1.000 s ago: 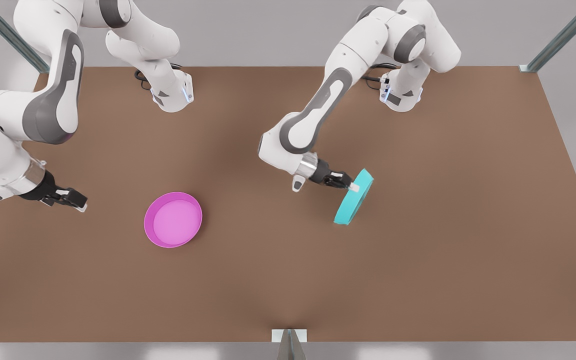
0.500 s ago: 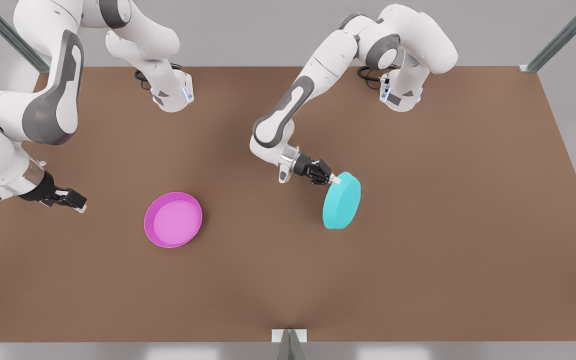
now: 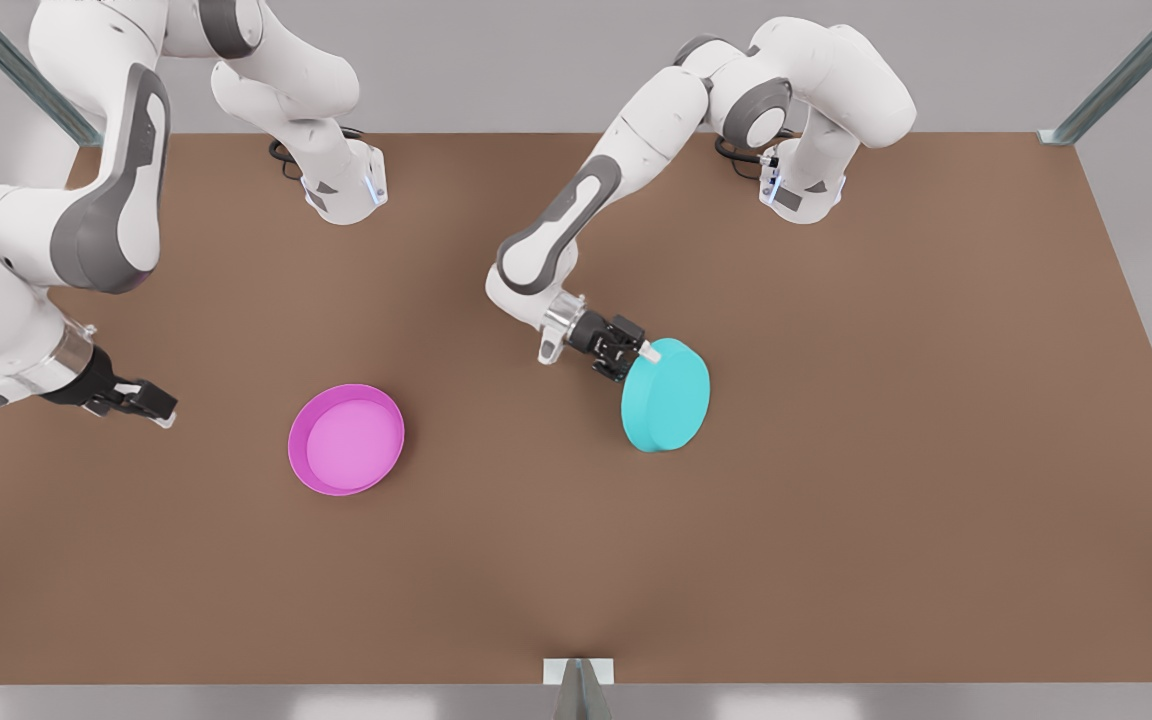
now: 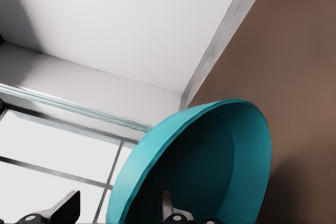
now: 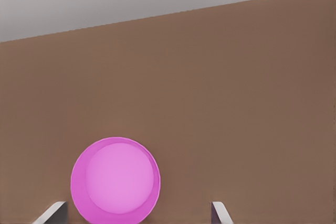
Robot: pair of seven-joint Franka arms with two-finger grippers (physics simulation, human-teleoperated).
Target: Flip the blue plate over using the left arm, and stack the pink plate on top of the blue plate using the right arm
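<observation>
Blue plate: right of centre on the counter, underside showing, tipped nearly over, one edge lifted.
Left tool: opening at the blue plate's far-left rim; one finger inside the hollow in the left wrist view.
Pink plate: left of centre, upright, lying flat, well apart from the blue.
Right tool: waits near the left edge, fingers spread, empty, pointed toward the pink plate.
Progress: flip almost finished, release under way; stacking not begun.
</observation>
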